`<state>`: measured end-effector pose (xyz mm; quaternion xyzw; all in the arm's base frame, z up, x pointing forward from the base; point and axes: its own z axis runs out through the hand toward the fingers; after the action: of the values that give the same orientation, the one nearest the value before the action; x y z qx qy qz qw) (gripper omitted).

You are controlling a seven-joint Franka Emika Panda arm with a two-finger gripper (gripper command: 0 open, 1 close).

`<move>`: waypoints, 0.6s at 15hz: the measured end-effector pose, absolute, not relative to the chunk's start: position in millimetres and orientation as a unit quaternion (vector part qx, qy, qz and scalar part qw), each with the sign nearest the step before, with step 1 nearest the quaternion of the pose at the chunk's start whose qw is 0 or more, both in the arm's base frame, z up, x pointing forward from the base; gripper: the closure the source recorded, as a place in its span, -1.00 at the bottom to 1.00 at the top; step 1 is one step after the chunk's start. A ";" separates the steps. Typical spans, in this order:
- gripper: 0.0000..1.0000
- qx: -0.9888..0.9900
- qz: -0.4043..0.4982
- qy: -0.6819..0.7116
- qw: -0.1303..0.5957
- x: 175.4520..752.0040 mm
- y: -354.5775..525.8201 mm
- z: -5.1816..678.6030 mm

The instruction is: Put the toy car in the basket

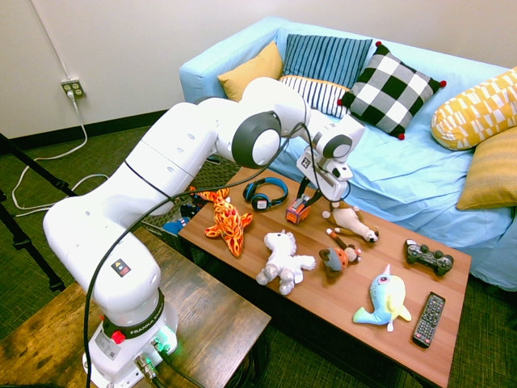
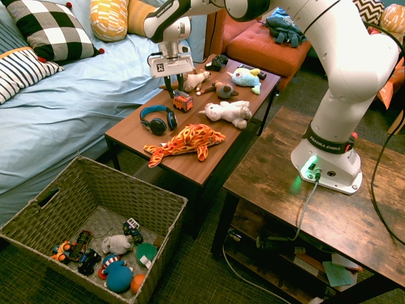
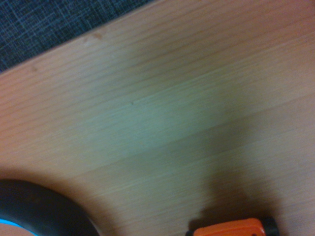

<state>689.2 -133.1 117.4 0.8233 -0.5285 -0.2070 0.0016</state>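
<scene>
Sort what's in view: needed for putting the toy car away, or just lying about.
Needed:
- orange toy car
- woven basket
- gripper

Lying about:
- blue-and-black headphones
- flame-patterned plush
- white plush unicorn
- game controller
- remote control

Along the sofa side, the surface (image 1: 380,267) leaves a bare strip past the toy car (image 1: 297,212). Toward the basket (image 2: 168,225), the headphones (image 2: 158,120) and the flame-patterned plush (image 2: 188,142) stand in the way — low things, with open air above them — and the basket's top is uncovered.
</scene>
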 end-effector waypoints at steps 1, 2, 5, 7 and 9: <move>1.00 0.825 -0.204 -0.527 -0.001 689.9 -136.2 120.3; 1.00 0.828 -0.199 -0.524 -0.004 690.9 -140.3 124.4; 1.00 0.838 -0.178 -0.515 -0.018 692.0 -148.2 153.0; 1.00 0.844 -0.162 -0.511 -0.026 686.6 -144.0 180.3; 1.00 0.851 -0.137 -0.506 -0.032 682.0 -129.1 211.5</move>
<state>682.0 -129.1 211.5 0.8510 -0.5060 -0.1370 -0.0324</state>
